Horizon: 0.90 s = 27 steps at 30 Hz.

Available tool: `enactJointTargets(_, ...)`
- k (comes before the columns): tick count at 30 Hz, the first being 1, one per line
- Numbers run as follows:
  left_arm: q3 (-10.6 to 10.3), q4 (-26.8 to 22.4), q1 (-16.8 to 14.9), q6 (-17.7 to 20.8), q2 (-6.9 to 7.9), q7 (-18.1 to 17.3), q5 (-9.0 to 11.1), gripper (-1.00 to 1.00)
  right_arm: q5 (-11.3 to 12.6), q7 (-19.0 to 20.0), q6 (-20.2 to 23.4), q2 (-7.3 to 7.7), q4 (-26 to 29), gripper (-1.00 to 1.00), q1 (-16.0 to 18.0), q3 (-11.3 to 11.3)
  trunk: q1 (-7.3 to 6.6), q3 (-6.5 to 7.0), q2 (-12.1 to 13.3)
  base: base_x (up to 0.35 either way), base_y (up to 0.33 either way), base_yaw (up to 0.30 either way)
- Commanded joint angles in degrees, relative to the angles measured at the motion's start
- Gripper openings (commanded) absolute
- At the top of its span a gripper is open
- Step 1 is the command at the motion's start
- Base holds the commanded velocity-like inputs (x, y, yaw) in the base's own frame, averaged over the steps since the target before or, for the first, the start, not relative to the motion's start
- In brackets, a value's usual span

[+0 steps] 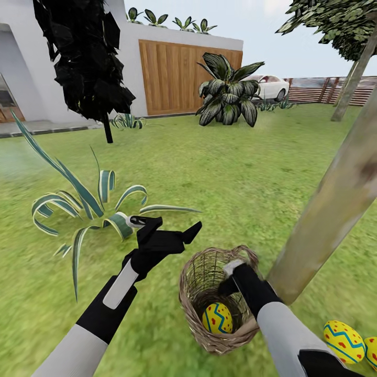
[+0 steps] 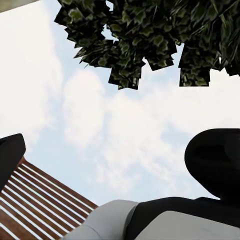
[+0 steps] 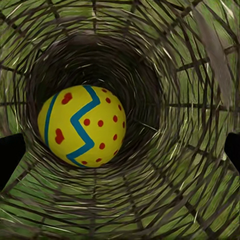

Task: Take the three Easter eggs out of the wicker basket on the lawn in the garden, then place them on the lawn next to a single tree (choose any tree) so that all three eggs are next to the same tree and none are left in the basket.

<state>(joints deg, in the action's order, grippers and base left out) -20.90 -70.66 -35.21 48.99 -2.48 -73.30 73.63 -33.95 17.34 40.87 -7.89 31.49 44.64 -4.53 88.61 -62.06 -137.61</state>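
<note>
While one egg (image 1: 217, 318) sits in the wicker basket (image 1: 195, 293), two eggs (image 1: 343, 341) lie beside the tree (image 1: 335, 204); left hand (image 1: 175, 229) spread, empty.

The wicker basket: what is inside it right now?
One Easter egg lies at the bottom of the wicker basket, with the right gripper reaching in. The arm hides part of the interior.

One egg (image 1: 217, 318) inside tilted wicker basket (image 1: 195, 293); two eggs (image 1: 344, 341) beside tree (image 1: 327, 209).

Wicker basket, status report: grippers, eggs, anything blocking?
Right gripper open, reaching into wicker basket. Left gripper open, empty. One Easter egg in basket, two eggs on lawn by tree trunk. Nothing blocking.
</note>
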Motion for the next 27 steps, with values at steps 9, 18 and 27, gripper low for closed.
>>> enactJointTargets(9,-0.18,0.0,-0.04,0.49,0.02,-0.01,0.37,1.0,-0.45,0.49,6.45,-0.72,-0.66,1.0,0.1,-0.21,-0.01,-0.05,-0.02,0.0,0.0,0.0)
enactJointTargets(18,-0.11,0.0,-0.04,0.49,0.02,-0.01,0.37,1.0,-0.14,0.57,6.38,-0.57,-0.72,1.0,0.69,-0.29,1.09,-0.95,-2.03,0.0,0.0,0.0)
enactJointTargets(27,-0.2,0.0,-0.04,0.42,-0.07,0.08,-0.05,1.0,-0.08,1.02,5.73,-0.38,-0.4,1.0,0.71,-0.3,3.06,-2.56,-5.63,0.0,0.0,0.0)
